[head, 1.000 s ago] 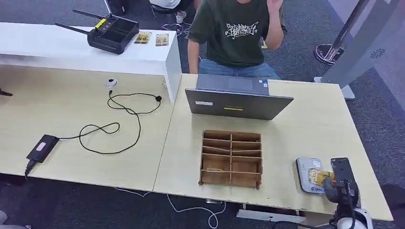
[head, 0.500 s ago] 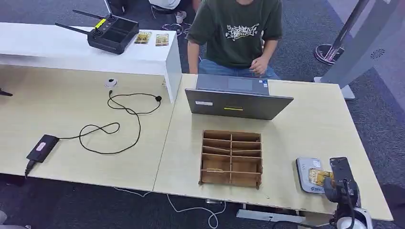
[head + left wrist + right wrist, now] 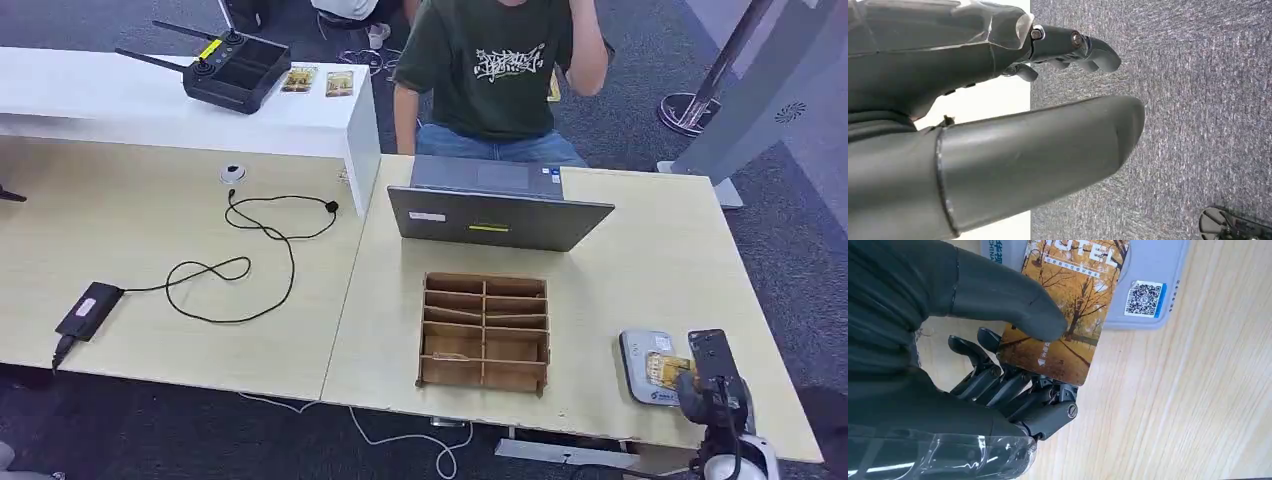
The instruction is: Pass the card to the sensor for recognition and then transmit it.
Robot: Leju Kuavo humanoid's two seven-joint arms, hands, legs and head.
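Note:
An orange hotel card (image 3: pixel 1068 305) with an autumn-tree picture is pinched between the thumb and fingers of my right hand (image 3: pixel 1013 365). Its far end lies over the grey-blue card sensor (image 3: pixel 1153 290), which carries a QR sticker. From the head view, my right hand (image 3: pixel 712 385) is at the table's near right corner, with the card (image 3: pixel 664 370) over the sensor (image 3: pixel 640 362). My left hand (image 3: pixel 1013 125) hangs beside the table edge over grey carpet, holding nothing, fingers apart.
A brown wooden slotted organiser (image 3: pixel 484 332) sits mid-table, left of the sensor. Behind it is an open grey laptop (image 3: pixel 497 205) with a person in a green T-shirt (image 3: pixel 490 70) seated beyond. On the left table lie a black cable (image 3: pixel 240 260) and a power adapter (image 3: pixel 88 309).
The person behind the laptop lowered an arm to the laptop, then raised it again. My right hand and the card have stayed over the sensor.

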